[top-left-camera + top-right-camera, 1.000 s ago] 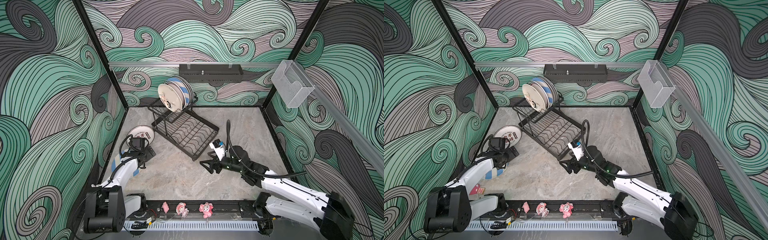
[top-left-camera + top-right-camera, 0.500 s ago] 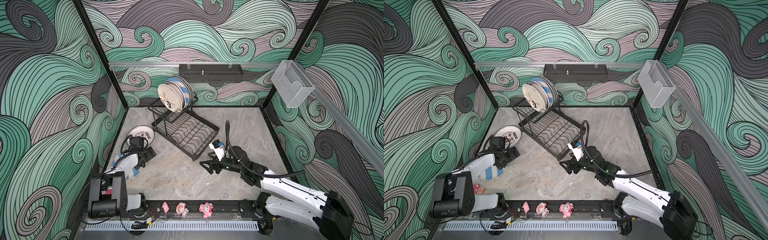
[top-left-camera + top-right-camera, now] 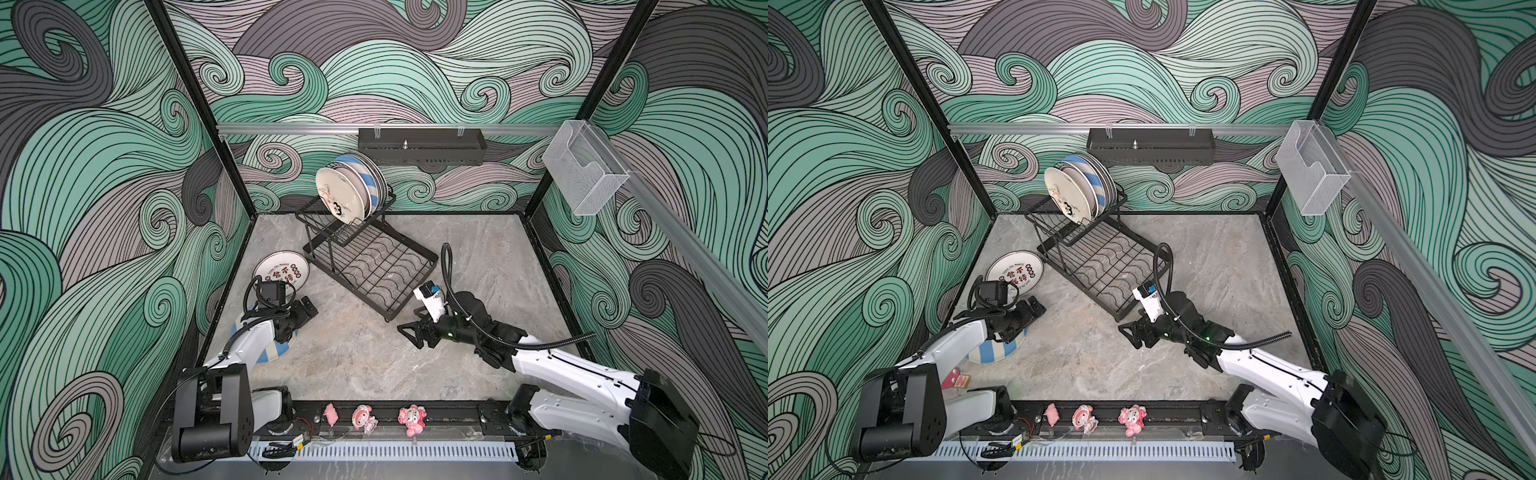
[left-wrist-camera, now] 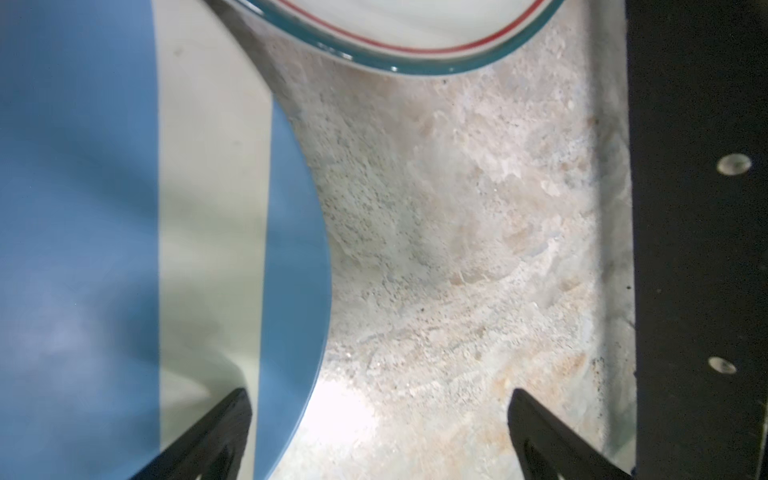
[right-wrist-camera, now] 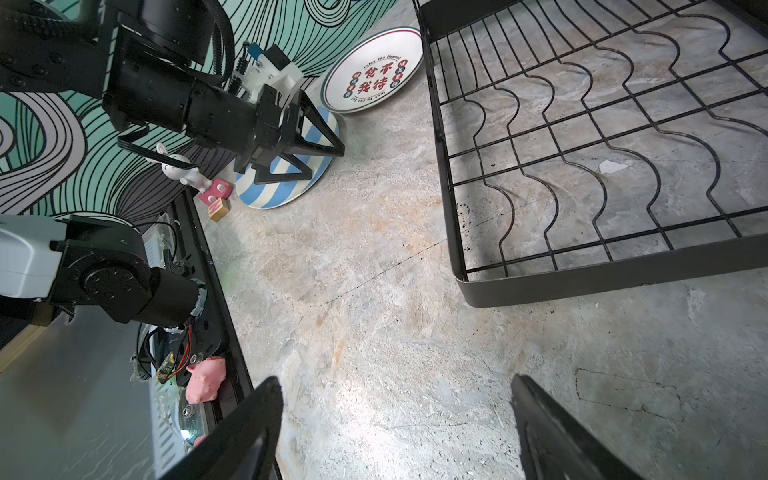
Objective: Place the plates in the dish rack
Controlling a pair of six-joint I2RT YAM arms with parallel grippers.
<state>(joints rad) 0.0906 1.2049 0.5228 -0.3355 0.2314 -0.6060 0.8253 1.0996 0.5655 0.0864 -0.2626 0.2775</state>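
Left tool (image 4: pixel 376 419) is spread wide & empty, straddling the rim of the blue-striped plate (image 4: pixel 83 208), which lies flat on the counter (image 4: pixel 457 249). One finger is seen over the plate, the other over bare stone. For a clean pick, one finger should prob. be slid under the rim before closing, w/o the lettered plate (image 3: pixel 282 272) nearby being shoved. Right tool (image 5: pixel 395 411) hangs released & empty beside the rack (image 3: pixel 374 266), where several plates (image 3: pixel 345 193) stand upright in the upper basket.

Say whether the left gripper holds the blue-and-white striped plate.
No, the left gripper stands open over the blue-and-white striped plate lying flat.
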